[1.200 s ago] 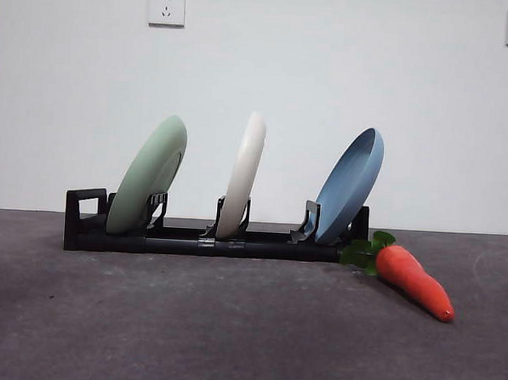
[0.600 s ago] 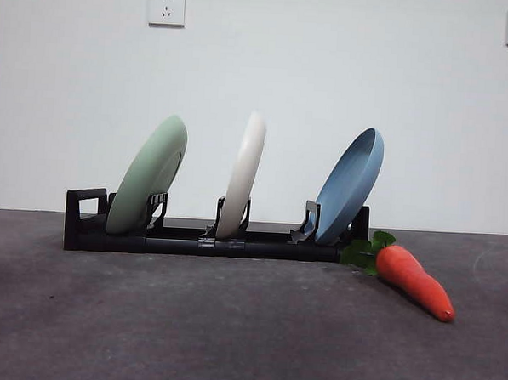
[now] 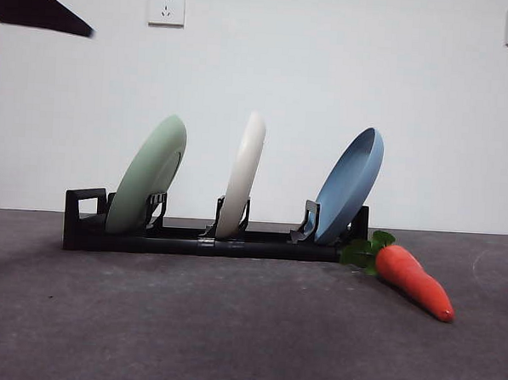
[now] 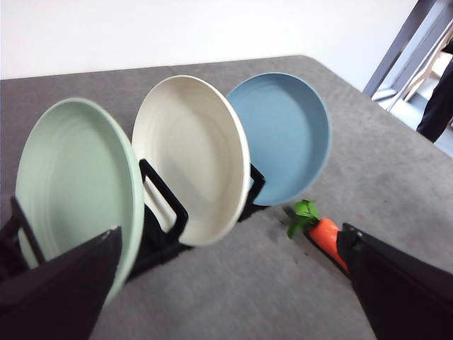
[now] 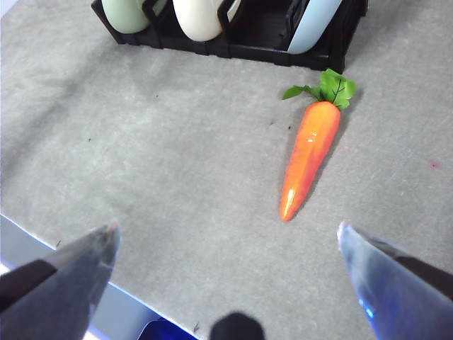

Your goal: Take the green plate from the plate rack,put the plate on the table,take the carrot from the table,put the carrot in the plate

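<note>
green plate [image 3: 147, 174] sits in the plate rack [image 3: 209, 239] at the handle end, leaning in its slot so it stays upright, cream plate [image 3: 242, 174] and blue plate [image 3: 349, 186] further along. carrot [image 3: 414, 279] lies on the table [image 3: 187, 323] just off the rack's far end. left gripper [image 4: 226, 283] is above the rack, jaws spread wide, probably lining up on the green one. right gripper [image 5: 226, 248] waits on the near side of the carrot, spread too.

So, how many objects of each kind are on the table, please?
Plates: 3: green plate, cream-white plate, light blue plate
Plate rack: 1
Carrot: 1
Total: 5
</note>
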Robot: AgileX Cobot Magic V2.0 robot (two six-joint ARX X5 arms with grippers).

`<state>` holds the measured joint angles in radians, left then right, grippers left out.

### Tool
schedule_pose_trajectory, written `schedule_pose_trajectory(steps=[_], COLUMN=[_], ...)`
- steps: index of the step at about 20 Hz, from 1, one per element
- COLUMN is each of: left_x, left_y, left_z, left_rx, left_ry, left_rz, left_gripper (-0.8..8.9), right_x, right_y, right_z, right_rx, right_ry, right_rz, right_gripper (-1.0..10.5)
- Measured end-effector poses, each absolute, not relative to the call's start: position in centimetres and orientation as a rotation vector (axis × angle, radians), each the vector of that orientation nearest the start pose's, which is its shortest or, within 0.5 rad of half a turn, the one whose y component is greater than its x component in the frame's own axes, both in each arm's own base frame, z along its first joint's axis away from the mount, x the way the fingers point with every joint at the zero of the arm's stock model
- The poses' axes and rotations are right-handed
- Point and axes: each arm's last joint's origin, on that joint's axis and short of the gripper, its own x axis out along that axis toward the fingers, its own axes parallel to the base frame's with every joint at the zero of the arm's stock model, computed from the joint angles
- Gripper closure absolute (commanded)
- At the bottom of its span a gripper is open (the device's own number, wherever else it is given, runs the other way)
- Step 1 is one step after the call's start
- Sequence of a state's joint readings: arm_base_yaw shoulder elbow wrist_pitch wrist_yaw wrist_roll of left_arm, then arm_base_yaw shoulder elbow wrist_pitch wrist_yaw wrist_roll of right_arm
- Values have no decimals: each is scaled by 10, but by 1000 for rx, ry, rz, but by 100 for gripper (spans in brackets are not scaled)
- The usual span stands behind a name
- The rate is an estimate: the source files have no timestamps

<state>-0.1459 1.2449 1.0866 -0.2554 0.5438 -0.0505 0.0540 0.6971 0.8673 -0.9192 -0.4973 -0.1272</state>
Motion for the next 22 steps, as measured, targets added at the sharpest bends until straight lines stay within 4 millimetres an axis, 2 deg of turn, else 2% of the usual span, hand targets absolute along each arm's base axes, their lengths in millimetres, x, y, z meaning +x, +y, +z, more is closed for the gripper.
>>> schedule_pose_trajectory(steps=[4, 7, 9, 13, 14, 16, 17, 19, 22], left_x=[324, 357, 372, 385, 387, 388, 388, 389, 389], left_y=[-72, -83, -88, -95, -97, -99, -101, -102, -102], left_z=[329, 311, 295, 270, 265, 262, 262, 263, 263], left_rx=[-78, -35, -17, 9, 11, 17, 18, 19, 19], left_ry=[478, 524, 542, 581, 594, 603, 598, 584, 583], left_rz=[-623, -575, -564, -528, -527, -530, -534, -536, -538], left_gripper=[279, 279, 281, 286, 349, 534, 591, 630, 784], right_x=[117, 117, 117, 117, 117, 117, 117, 117, 118], right_y=[20, 20, 20, 20, 20, 20, 20, 20, 20], right_z=[310, 310, 310, 310, 310, 310, 310, 310, 309], right_rx=[50, 50, 50, 50, 50, 50, 50, 50, 50], right_ry=[710, 710, 710, 710, 710, 711, 710, 710, 711], right_rz=[570, 570, 570, 570, 570, 570, 570, 570, 570], right_gripper=[325, 326, 326, 326, 326, 326, 326, 326, 326])
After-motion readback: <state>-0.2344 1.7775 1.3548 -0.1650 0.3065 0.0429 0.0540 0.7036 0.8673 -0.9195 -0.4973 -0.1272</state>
